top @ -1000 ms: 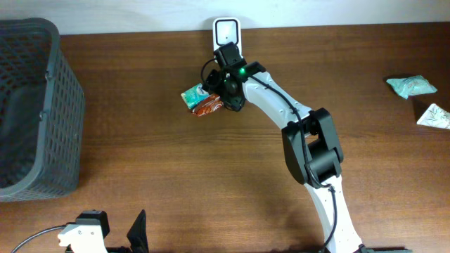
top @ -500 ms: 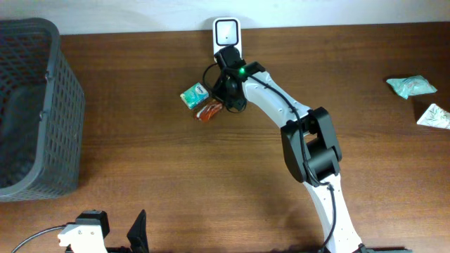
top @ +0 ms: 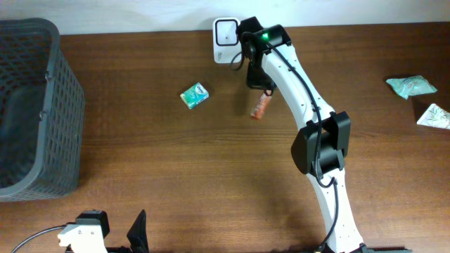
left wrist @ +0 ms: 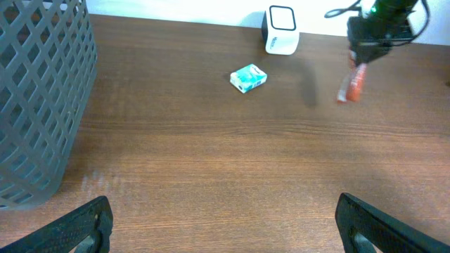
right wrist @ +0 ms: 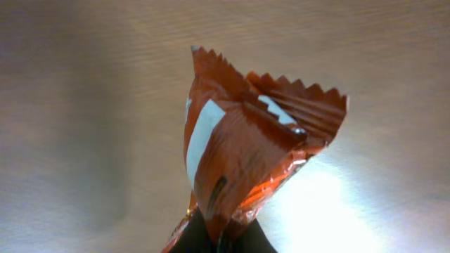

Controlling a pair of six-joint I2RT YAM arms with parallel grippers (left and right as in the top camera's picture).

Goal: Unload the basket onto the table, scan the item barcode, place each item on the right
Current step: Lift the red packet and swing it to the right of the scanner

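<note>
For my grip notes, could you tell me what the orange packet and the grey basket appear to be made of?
The orange packet looks like thin plastic or foil film, glossy: it shows crinkles, glare and a zigzag-cut edge. The grey basket is probably moulded plastic, matte, with an open lattice wall.

Brown wooden table [top: 176, 176], white wall [top: 140, 14] behind

It looked like a mock shop checkout rigged up for trials. A white barcode scanner [top: 226, 31] stood at the back edge of a wood-grain worktop [top: 176, 176]. A grey mesh shopping basket [top: 67, 105] sat at the left end. Small sealed packets served as goods: a teal packet [top: 195, 95], an orange-red wrapper [top: 260, 105], and a pale green packet [top: 411, 86] beside a white packet [top: 434, 116] far right.
</note>
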